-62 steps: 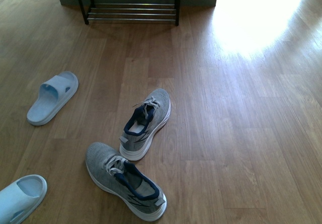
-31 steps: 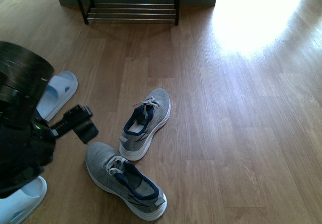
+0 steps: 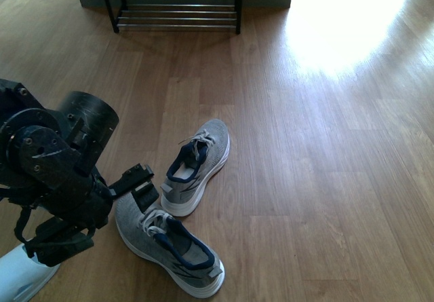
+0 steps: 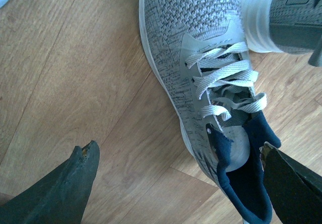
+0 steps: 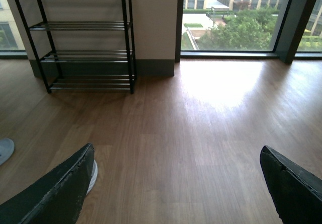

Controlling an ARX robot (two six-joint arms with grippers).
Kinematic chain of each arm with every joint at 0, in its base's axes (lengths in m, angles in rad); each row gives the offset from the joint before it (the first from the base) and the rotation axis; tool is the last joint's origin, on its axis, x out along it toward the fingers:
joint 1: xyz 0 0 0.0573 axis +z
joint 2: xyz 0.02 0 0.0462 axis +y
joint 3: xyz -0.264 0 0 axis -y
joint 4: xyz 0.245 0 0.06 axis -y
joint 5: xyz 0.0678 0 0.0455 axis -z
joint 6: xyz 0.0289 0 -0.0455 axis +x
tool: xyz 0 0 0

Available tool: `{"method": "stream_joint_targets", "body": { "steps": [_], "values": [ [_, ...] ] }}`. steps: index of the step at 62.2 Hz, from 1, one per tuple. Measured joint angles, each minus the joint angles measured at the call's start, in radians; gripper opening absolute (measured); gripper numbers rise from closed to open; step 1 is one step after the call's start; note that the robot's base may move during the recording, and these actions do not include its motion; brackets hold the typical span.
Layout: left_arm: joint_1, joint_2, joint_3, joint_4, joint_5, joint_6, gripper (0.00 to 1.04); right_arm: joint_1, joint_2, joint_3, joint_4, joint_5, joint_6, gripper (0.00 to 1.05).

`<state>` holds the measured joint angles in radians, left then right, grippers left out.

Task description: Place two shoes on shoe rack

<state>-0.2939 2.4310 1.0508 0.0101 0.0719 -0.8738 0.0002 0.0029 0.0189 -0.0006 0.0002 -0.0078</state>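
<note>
Sneaker point(image 3: 169, 244) beside slide point(image 3: 20, 281) (rack point(image 3: 176, 22) beyond)

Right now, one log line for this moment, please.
left claw: open, above near sneaker | right claw: open, holding nothing | far sneaker: on floor | shoe rack: no sneaker on it yet

Bare floor point(image 3: 203, 78) between far sneaker point(image 3: 198, 165) and shoe rack point(image 3: 176, 17)

Pale slide point(image 3: 20, 278), apparently, mostly behind left arm point(image 3: 54, 173); shoe rack point(image 3: 176, 17) top cropped.
</note>
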Motion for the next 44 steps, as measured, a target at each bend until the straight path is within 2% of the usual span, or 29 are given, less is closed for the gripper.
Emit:
{"method": "stream_joint_targets", "body": {
  "steps": [19, 44],
  "values": [
    [-0.013, 0.156, 0.167, -0.107, 0.091, 0.044, 0.95, 0.0, 0.0, 0.0, 0.0, 0.0, 0.0, 0.96],
    [-0.013, 0.338, 0.411, -0.289, 0.099, 0.103, 0.95, 0.0, 0.0, 0.0, 0.0, 0.0, 0.0, 0.96]
  ]
}}
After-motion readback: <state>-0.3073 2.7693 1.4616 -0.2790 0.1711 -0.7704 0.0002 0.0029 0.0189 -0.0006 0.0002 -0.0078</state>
